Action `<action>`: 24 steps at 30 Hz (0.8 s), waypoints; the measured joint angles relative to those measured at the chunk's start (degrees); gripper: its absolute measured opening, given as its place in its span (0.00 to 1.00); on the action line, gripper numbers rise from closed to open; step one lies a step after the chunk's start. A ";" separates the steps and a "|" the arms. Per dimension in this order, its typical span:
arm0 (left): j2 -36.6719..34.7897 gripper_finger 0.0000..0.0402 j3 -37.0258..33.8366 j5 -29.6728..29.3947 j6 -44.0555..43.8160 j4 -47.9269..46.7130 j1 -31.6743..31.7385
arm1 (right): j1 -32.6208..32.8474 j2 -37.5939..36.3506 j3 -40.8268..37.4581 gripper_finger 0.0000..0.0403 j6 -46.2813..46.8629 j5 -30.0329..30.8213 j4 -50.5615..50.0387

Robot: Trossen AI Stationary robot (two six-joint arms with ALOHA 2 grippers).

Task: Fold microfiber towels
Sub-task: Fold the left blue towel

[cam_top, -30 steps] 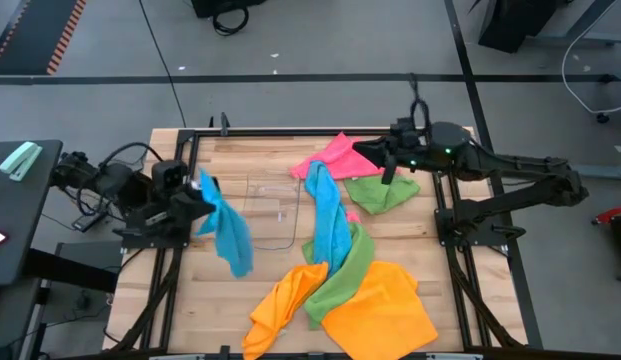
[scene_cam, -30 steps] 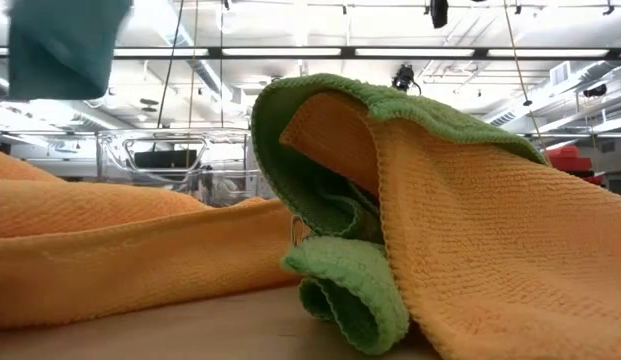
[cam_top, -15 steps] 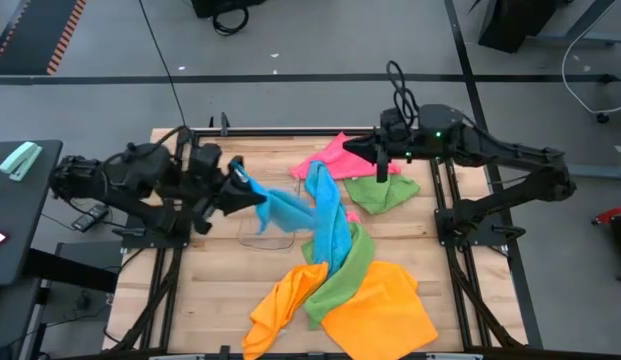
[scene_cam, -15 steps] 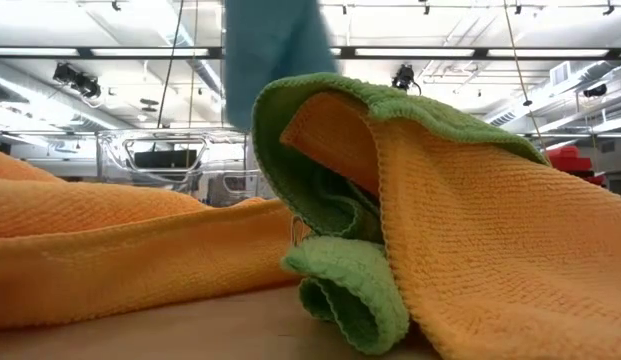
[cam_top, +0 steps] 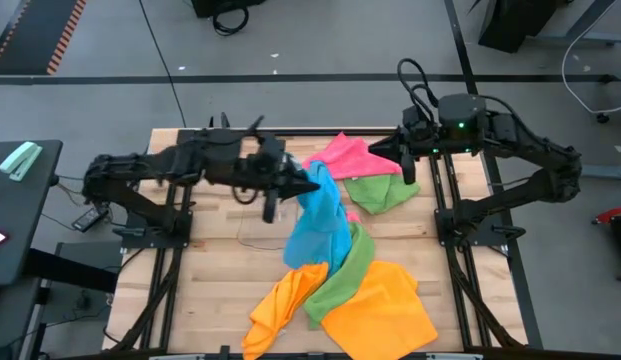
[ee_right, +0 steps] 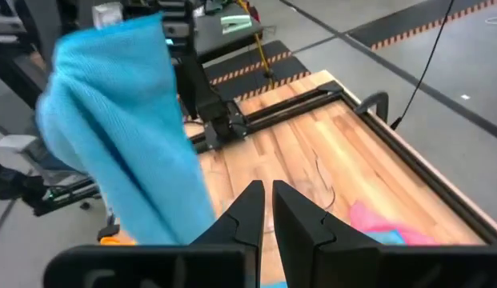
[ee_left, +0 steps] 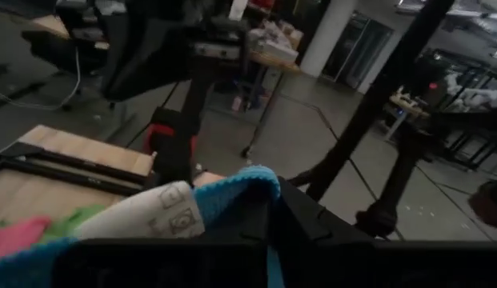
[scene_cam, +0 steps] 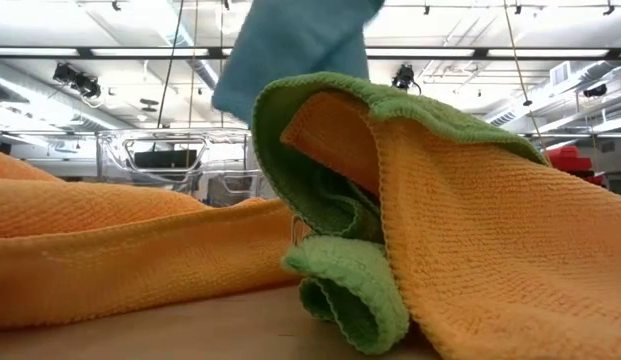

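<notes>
My left gripper (cam_top: 308, 182) reaches level over the middle of the table, shut on a sky blue microfiber towel (cam_top: 315, 225) that hangs below it. The low view shows this towel (scene_cam: 290, 50) dangling behind the pile. My right gripper (cam_top: 382, 150) hovers shut and bare above a pink towel (cam_top: 345, 155) at the far right; in its wrist view the gripper (ee_right: 264, 200) has nothing between its fingers. On the wood lie green towels (cam_top: 385, 190) (cam_top: 345, 270) and orange towels (cam_top: 380, 315) (cam_top: 280, 305). My left gripper pinches the sky blue towel's upper edge (ee_left: 232, 188) between its two fingers, beside a white label (ee_left: 152, 212). The fingers come level from the table's left. The towel hangs slack below them; whether its lower end (cam_top: 308, 255) rests on the pile, I cannot tell.
A small clear plastic tray (cam_top: 262, 215) sits on the wood left of the hanging towel. A black frame (cam_top: 290, 131) runs around the tabletop. Close to the low camera, a green towel (scene_cam: 340, 290) and an orange towel (scene_cam: 110, 240) block most of that view.
My left gripper has swept from the table's left edge to its middle, sinking a little and rolling, and it has carried the sky blue towel along; the towel swung out sideways and now hangs down. My right gripper has risen above the pink towel and tipped closer to level.
</notes>
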 joint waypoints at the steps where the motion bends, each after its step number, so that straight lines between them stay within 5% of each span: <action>1: 1.37 0.03 1.01 0.09 0.02 0.21 0.34 | 0.06 -0.51 0.00 0.09 0.39 0.02 -0.52; 9: 11.86 0.06 8.43 -0.16 -0.30 2.05 1.38 | 3.21 -5.52 0.00 0.09 0.18 -0.10 -2.07; 24: 24.50 0.05 9.40 -4.00 -10.33 3.76 1.53 | 10.10 -5.60 0.00 0.09 -5.05 2.41 -15.34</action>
